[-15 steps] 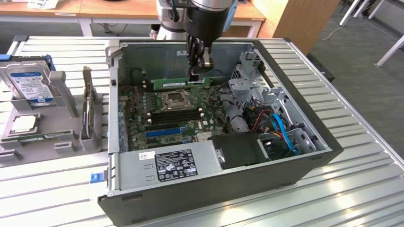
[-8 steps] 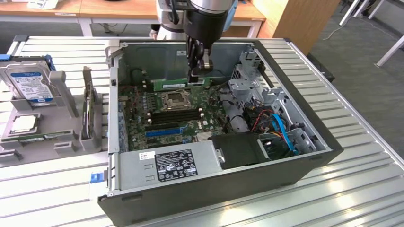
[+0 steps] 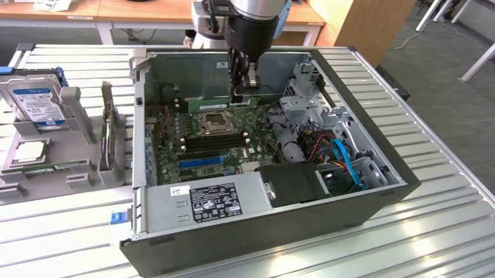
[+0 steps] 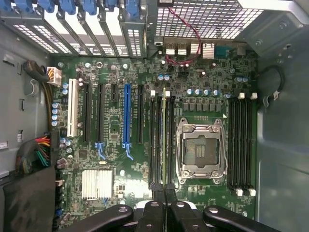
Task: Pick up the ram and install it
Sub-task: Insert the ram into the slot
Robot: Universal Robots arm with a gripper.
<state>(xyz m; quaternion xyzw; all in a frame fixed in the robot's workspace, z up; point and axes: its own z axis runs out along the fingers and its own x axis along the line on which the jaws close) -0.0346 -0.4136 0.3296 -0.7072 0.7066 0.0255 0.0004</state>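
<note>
The ram [image 3: 220,106] is a thin green stick, held level inside the open computer case [image 3: 386,174] above the motherboard [image 3: 259,130]. My gripper [image 3: 244,88] reaches down from above and is shut on the stick a little right of its middle in the exterior view. In the wrist view the ram [image 4: 164,135] shows edge-on as a thin green line running out from between my fingertips [image 4: 165,192]. It lies in line with the black memory slots [image 4: 157,140] between the CPU socket [image 4: 199,150] and the blue expansion slot [image 4: 127,116]. I cannot tell whether it touches a slot.
A second bank of memory slots [image 4: 240,140] lies on the socket's other side. The power supply [image 3: 208,200] fills the case's near side, with a drive cage and blue cables [image 3: 340,156] at the exterior view's right. A grey holder [image 3: 77,116] outside carries a hard drive [image 3: 39,104] and a dark card [image 3: 108,133].
</note>
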